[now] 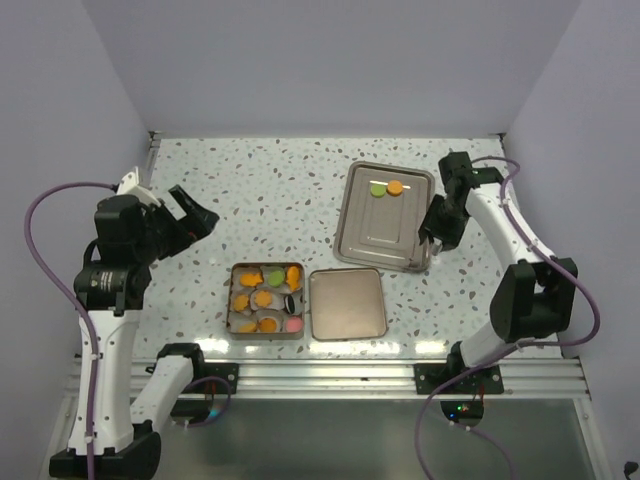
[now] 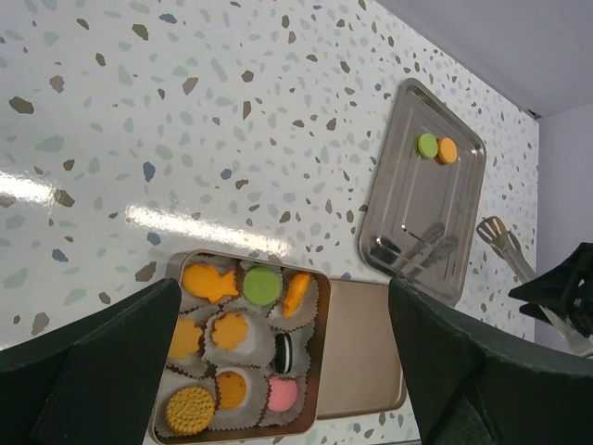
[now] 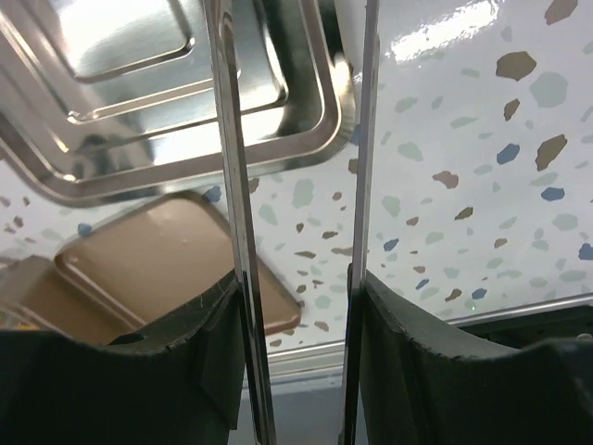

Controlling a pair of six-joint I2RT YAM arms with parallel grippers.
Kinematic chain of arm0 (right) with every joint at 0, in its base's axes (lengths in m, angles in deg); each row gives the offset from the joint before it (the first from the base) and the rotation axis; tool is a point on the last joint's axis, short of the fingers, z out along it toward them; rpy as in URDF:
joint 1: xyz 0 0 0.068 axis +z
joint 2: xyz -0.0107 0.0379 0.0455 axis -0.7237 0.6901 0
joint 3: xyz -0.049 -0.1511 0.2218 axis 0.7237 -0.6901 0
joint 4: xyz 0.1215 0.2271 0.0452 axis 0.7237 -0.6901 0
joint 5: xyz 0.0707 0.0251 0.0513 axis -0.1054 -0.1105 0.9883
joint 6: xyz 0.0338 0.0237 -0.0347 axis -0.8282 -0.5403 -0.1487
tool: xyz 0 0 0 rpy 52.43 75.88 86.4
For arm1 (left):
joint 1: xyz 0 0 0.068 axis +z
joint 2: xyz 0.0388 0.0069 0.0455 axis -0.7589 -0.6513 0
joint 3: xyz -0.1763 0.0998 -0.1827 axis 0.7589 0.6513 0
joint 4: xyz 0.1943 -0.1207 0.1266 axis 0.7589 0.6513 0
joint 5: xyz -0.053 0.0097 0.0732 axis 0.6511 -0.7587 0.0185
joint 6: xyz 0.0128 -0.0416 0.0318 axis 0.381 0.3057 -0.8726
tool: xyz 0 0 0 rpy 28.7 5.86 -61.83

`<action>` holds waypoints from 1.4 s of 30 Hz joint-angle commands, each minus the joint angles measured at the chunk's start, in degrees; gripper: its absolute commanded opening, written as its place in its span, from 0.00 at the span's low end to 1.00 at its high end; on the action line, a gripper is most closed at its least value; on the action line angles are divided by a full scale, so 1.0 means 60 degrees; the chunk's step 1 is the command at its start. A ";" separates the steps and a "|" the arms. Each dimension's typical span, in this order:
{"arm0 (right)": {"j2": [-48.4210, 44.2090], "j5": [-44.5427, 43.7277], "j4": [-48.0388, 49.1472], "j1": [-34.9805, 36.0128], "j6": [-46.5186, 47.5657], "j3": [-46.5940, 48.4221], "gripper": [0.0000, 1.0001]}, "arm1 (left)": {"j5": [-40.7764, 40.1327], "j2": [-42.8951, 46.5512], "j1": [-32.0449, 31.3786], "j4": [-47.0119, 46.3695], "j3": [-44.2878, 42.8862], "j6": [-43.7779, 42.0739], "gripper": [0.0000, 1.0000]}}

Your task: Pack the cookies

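An open tin [image 1: 231, 300] holds several cookies [image 1: 265, 300] in white paper cups: mostly orange, one green, one pink, one black. The left wrist view shows them too [image 2: 232, 329]. A green cookie [image 1: 378, 189] and an orange cookie [image 1: 395, 187] lie on the steel tray [image 1: 375, 235], also seen in the left wrist view [image 2: 426, 146] [image 2: 447, 150]. My right gripper [image 1: 437, 230] [image 3: 296, 306] holds metal tongs [image 3: 232, 185], at the tray's near right corner. My left gripper [image 1: 200, 220] [image 2: 285, 306] is open and empty, raised left of the tin.
The tin's lid [image 1: 347, 304] lies flat right of the tin, touching it. The tongs' tips [image 2: 496, 232] hang just right of the steel tray [image 2: 417, 213]. The table's near rail [image 1: 330, 375] runs close below the tin.
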 commanded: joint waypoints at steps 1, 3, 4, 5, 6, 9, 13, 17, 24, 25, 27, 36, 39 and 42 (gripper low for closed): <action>0.0467 -0.0443 0.1153 -0.0418 -0.0156 -0.0538 0.48 | -0.0245 0.0224 -0.0055 -0.0412 -0.0211 -0.0340 1.00; 0.0745 -0.0457 0.1403 -0.0639 -0.0156 -0.1021 0.48 | -0.0362 0.0356 -0.0056 -0.0252 -0.0196 -0.0369 1.00; 0.0805 -0.0443 0.1665 -0.0944 -0.0156 -0.1182 0.48 | -0.0435 0.0386 -0.0056 -0.0207 -0.0181 -0.0384 1.00; 0.0878 -0.0385 0.1798 -0.1092 -0.0142 -0.1474 0.48 | -0.0480 0.0473 -0.0056 -0.0120 -0.0167 -0.0384 1.00; 0.0981 -0.0340 0.1901 -0.1486 -0.0113 -0.1593 0.48 | -0.0495 0.0532 -0.0056 -0.0090 -0.0138 -0.0384 1.00; 0.1200 -0.0179 0.2136 -0.2043 -0.0040 -0.1901 0.48 | -0.0568 0.0693 -0.0055 -0.0016 -0.0050 -0.0370 1.00; 0.1304 -0.0223 0.2501 -0.2717 0.0034 -0.2223 0.49 | -0.0495 0.0738 -0.0056 -0.0016 0.0082 -0.0311 1.00; 0.1319 0.0610 0.2942 -0.3261 0.0253 -0.2546 0.47 | -0.0480 0.0665 -0.0056 -0.0089 0.0068 -0.0311 1.00; 0.1027 0.1448 0.2680 -0.3291 0.0796 -0.2502 0.44 | -0.0348 0.0504 -0.0056 -0.0367 0.0068 -0.0179 1.00; 0.0837 0.1157 0.2548 -0.3291 0.0854 -0.2415 0.44 | -0.0334 0.0474 -0.0041 -0.0382 0.0068 -0.0179 1.00; 0.0222 0.0877 0.2372 -0.3262 0.0898 -0.2225 0.44 | -0.0334 0.0459 -0.0056 -0.0426 0.0082 -0.0164 1.00; -0.0338 0.0011 0.1507 -0.0149 0.0445 0.0103 0.47 | -0.0143 0.0357 -0.0056 -0.0748 0.0535 -0.0004 1.00; 0.0452 0.0564 0.1783 0.0762 0.0093 0.0778 0.46 | 0.0032 0.0298 -0.0056 -0.0997 0.0741 0.0216 1.00; 0.1345 0.1110 0.2443 0.1466 -0.0025 0.1290 0.46 | 0.0296 0.0269 -0.0041 -0.1159 0.0946 0.0290 1.00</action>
